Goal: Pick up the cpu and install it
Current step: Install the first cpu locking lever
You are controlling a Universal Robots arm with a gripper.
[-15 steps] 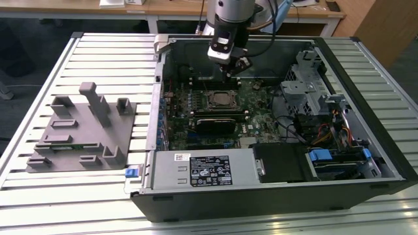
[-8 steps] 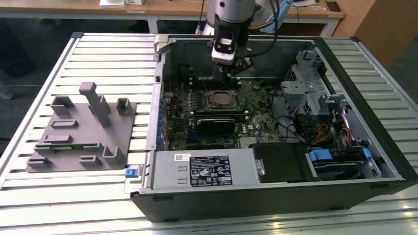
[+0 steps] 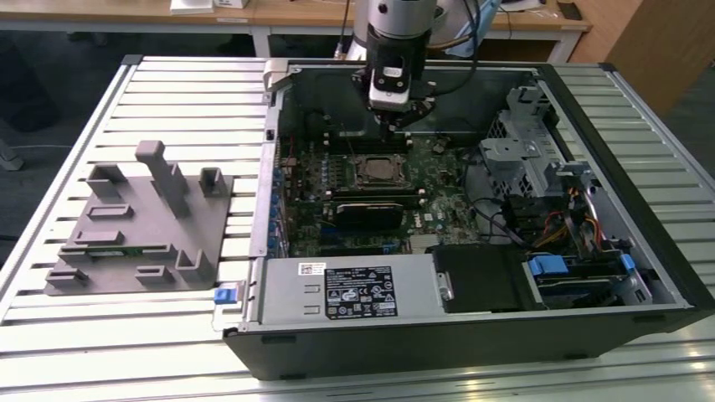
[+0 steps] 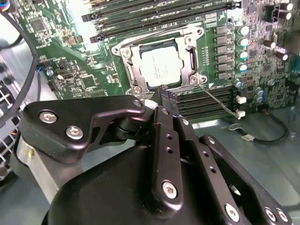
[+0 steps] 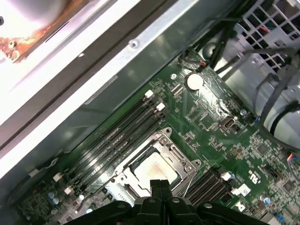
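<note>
Black hand (image 4: 165,96) above socketed cpu (image 4: 160,69)

A green circuit board (image 5: 220,136) lay inside a grey metal case (image 5: 117,70). At its middle a silvery square chip (image 5: 157,169) sat in a metal-framed socket (image 5: 154,161). The black gripper (image 5: 159,187) had its fingers pressed together just over the chip's near edge. Dark memory slots (image 5: 117,136) ran beside the socket, with a round coin battery (image 5: 193,81) further off.
</note>
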